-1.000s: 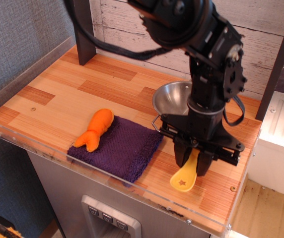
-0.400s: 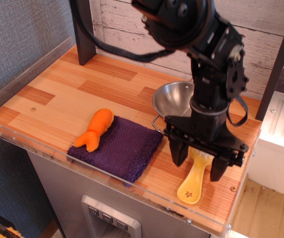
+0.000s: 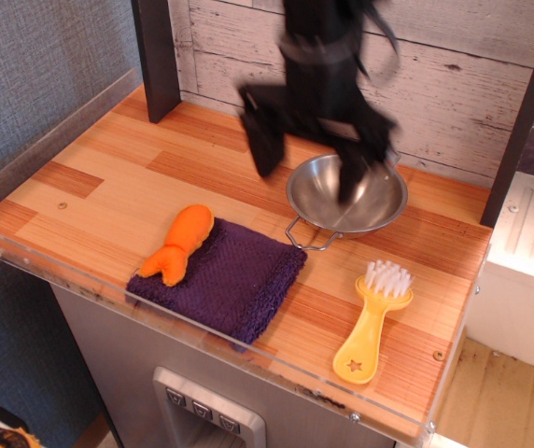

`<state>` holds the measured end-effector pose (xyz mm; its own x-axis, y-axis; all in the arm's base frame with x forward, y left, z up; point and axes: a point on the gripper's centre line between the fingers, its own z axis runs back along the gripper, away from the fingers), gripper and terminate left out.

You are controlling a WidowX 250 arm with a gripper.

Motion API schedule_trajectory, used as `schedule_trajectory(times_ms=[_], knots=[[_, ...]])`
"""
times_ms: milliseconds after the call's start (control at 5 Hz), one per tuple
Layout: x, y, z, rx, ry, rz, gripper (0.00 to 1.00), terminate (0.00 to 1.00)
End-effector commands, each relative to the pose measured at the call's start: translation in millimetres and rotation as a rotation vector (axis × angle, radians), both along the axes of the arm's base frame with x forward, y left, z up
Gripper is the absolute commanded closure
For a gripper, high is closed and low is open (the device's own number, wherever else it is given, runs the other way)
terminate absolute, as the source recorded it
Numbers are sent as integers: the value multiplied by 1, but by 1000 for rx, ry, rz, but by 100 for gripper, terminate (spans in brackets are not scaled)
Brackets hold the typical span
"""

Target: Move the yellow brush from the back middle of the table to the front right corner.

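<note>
Yellow brush lay flat at the desk's front right corner, bristles toward the back, star-cutout handle near the acrylic rim. Nothing touched it. My gripper hung well above and behind it, over the metal bowl, blurred, jaws spread wide and empty. I judged placement done; the next move only called for clearing away. Purple cloth with orange plush toy sat front middle. Whitewashed plank wall behind.
</note>
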<state>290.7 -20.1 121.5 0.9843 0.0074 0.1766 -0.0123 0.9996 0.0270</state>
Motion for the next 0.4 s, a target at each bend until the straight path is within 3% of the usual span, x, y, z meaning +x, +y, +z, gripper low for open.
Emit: schedule_trajectory(times_ms=[0, 200], knots=[[23, 63, 16, 15, 29, 15, 0, 0], [23, 67, 8, 11, 55, 7, 0, 0]])
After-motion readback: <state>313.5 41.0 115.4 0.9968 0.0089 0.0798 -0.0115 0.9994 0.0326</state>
